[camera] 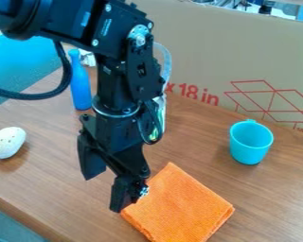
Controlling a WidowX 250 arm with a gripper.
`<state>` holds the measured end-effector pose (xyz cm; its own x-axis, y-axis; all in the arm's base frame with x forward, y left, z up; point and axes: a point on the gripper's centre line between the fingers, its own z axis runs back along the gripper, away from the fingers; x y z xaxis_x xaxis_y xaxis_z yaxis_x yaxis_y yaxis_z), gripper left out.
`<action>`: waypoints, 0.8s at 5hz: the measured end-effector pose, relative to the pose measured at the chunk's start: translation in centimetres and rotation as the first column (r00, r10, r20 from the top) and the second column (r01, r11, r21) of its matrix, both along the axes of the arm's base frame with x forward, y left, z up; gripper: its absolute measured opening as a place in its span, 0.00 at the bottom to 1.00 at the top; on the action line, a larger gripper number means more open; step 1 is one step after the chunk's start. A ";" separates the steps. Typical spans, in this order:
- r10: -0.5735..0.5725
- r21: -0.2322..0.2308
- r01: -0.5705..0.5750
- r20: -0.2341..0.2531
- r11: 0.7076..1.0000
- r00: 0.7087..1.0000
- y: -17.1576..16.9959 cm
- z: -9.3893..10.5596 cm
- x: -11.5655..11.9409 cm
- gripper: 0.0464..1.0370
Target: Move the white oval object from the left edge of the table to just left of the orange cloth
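The black gripper [108, 183] hangs down left of the middle, its two fingers apart with nothing between them. Its right finger overlaps the left corner of a folded orange cloth [182, 206] in the view; whether it touches the cloth I cannot tell. A turquoise cup [250, 147] stands upright at the right. At the far left lies a white, rounded object [7, 142] with small dark marks. Behind the arm, on its left, a blue bottle [81, 87] stands upright. A clear object with a green patch is partly hidden behind the arm.
The wooden table [49, 189] has its near edge at the lower left. A large cardboard panel [211, 56] with red print rises along the back and right. A black cable [27, 96] loops from the arm at the upper left, near the blue bottle.
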<state>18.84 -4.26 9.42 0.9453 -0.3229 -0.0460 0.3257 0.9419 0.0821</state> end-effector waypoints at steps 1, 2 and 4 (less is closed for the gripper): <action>0.005 0.001 -0.004 -0.015 1.000 1.000 0.2 -0.3 -0.1 0.96; 0.038 -0.041 -0.039 -0.008 0.998 0.999 4.2 -0.3 0.7 0.96; 0.144 -0.046 -0.142 0.052 0.989 0.988 12.1 0.9 1.0 0.96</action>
<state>19.86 7.82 10.36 0.9826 -0.1851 0.0178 0.1839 0.9814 0.0550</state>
